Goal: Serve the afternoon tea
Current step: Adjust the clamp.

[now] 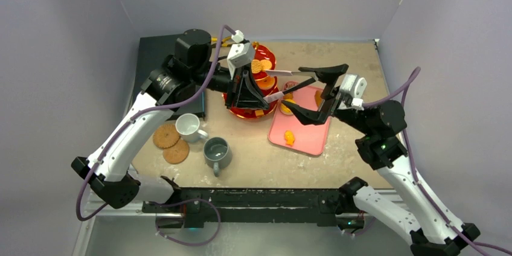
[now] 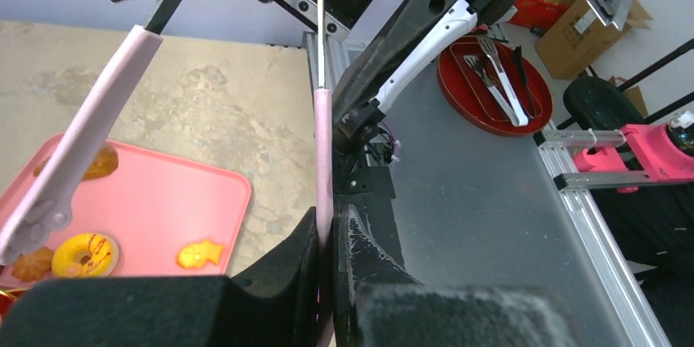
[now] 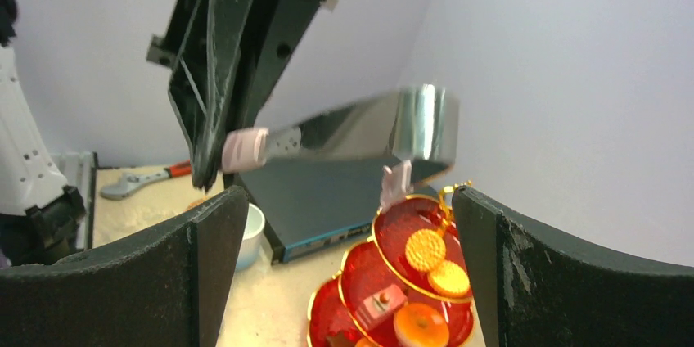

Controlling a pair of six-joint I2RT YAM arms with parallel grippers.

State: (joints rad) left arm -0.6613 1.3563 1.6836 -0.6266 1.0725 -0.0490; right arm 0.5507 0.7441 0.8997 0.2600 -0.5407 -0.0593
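Red tiered stand (image 1: pixel 241 113) holds biscuits (image 1: pixel 257 66); white mug (image 1: pixel 189 127), grey mug (image 1: pixel 216 151) beside coasters (image 1: pixel 166 136).

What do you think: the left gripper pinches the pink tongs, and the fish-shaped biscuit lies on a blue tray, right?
Not quite. The tray is pink, not blue; the left wrist view shows it. The rest holds: the left gripper pinches the pink tongs, and the fish-shaped biscuit lies on that tray.

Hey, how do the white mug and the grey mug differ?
The white mug is pale, the grey mug dark. The white mug stands beside the cork coasters; the grey mug stands farther right, apart from them. Both are upright on the table, off the coasters.
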